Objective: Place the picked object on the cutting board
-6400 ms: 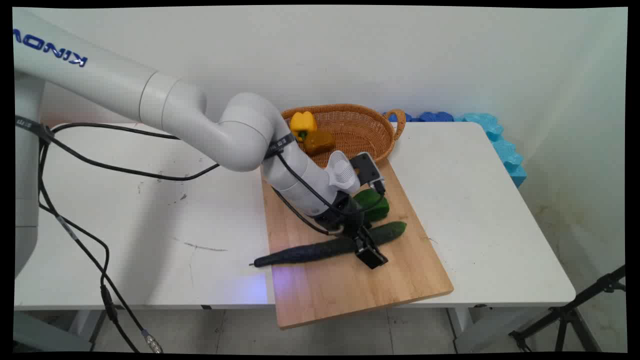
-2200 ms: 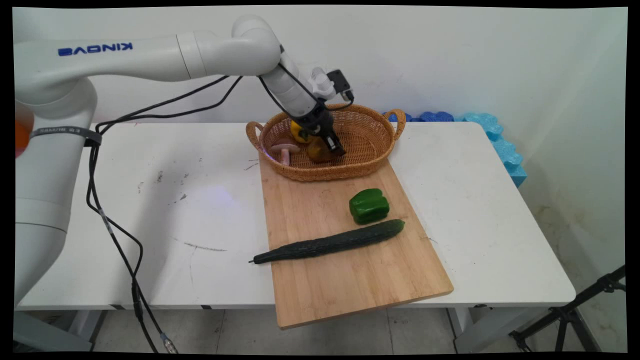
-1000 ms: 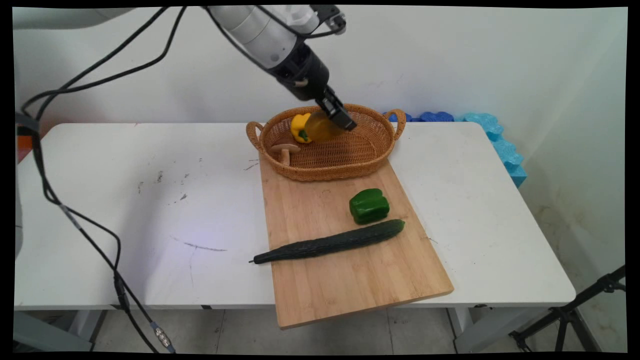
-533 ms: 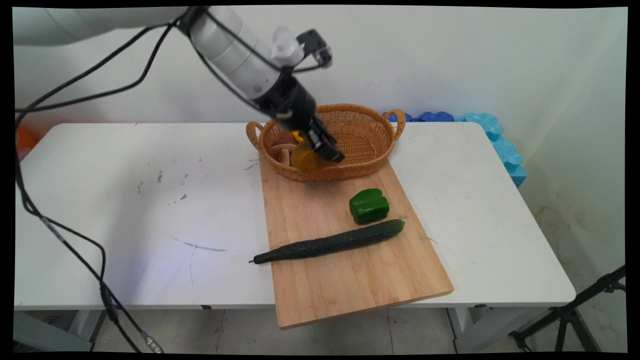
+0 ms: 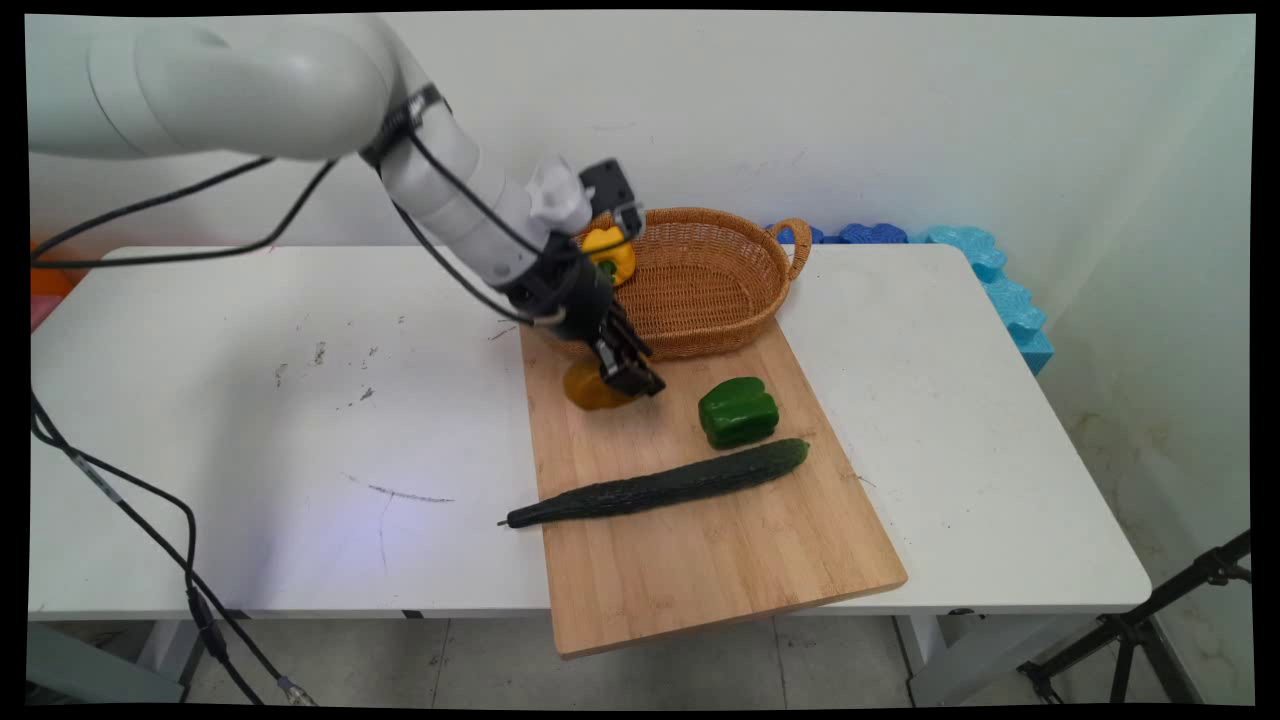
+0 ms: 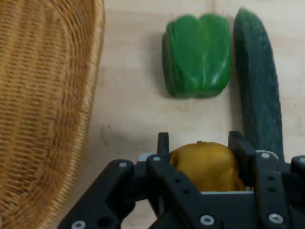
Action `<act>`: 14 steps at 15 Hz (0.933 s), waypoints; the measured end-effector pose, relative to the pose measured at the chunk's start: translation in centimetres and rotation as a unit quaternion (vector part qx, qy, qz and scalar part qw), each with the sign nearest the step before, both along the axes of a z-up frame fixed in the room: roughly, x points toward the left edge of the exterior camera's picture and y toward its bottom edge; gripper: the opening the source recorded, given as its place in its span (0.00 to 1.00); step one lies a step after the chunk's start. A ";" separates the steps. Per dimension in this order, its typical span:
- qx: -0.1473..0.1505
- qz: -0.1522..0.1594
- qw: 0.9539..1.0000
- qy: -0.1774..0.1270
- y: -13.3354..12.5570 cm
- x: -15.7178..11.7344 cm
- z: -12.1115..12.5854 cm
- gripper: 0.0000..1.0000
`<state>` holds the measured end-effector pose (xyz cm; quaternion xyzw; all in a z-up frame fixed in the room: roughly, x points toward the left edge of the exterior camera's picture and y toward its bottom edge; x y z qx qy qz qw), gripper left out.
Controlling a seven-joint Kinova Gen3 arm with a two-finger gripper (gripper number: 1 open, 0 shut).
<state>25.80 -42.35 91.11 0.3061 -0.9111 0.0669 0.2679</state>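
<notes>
My gripper [image 5: 620, 378] [image 6: 202, 155] is shut on an orange-yellow pepper [image 5: 590, 387] [image 6: 206, 164], low over the far left part of the wooden cutting board [image 5: 700, 540] [image 6: 128, 109], just in front of the wicker basket [image 5: 700, 275] [image 6: 43, 105]. A green pepper [image 5: 738, 411] [image 6: 198, 55] lies on the board to the right of the gripper. A long dark cucumber [image 5: 660, 485] [image 6: 259, 90] lies across the board nearer the camera. A yellow pepper [image 5: 612, 255] rests in the basket behind the arm.
The board overhangs the table's [image 5: 300, 400] near edge. Blue foam pieces [image 5: 1000, 285] line the far right edge by the wall. Black cables [image 5: 150, 500] hang over the table's left side. A tripod leg [image 5: 1150, 620] stands at the lower right.
The gripper went from the cucumber up to the basket, closed on the orange-yellow pepper, lifted it, and has now carried it out and down over the board's far left part.
</notes>
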 end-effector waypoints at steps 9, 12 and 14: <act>-0.001 -0.012 1.000 -0.016 0.5 -0.6 -6.1 0.00; -0.007 -0.014 1.000 -0.014 0.4 -1.0 -7.1 0.00; -0.012 -0.014 1.000 -0.012 0.3 -1.2 -7.5 1.00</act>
